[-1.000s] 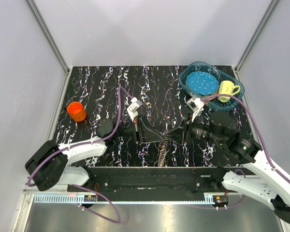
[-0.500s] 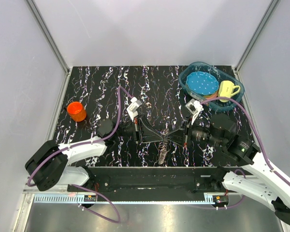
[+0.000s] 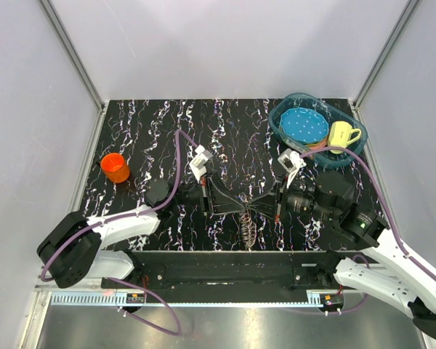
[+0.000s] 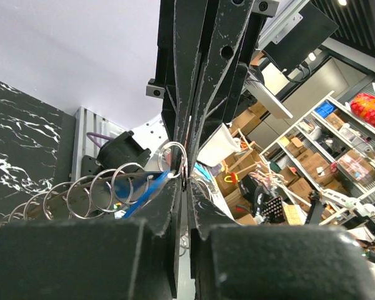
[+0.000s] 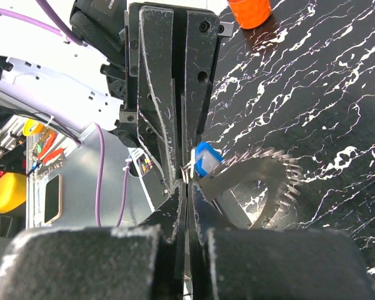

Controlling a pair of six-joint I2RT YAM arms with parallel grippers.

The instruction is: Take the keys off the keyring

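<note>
The keyring (image 4: pixel 173 144) hung in the air over the near middle of the table (image 3: pixel 152 131), right where the two arms met tip to tip. From it a coiled cord hung in a grey arc, drooping toward the near edge, and a small blue-headed piece (image 5: pixel 205 159) sat at the top of the bunch, just beside the fingertips. Through the left wrist camera the coiled cord showed as a row of small loops curving away down to the left.

The left gripper (image 3: pixel 241 206) reached in from the left with its fingers pressed together on the wire of the ring, and the whole bunch dangled from that pinch. The right gripper (image 3: pixel 256 206) came at it head-on from the right, its fingers closed tight too, the tips all but touching those of the left; from where I stood I couldn't tell whether it had nipped the wire, a key, or nothing.

Well off to the left an orange cup (image 3: pixel 115 168) stood upright. At the far right corner a blue oval basin (image 3: pixel 280 127) held a blue dotted plate (image 3: pixel 304 125) and a yellow mug (image 3: pixel 341 134).
</note>
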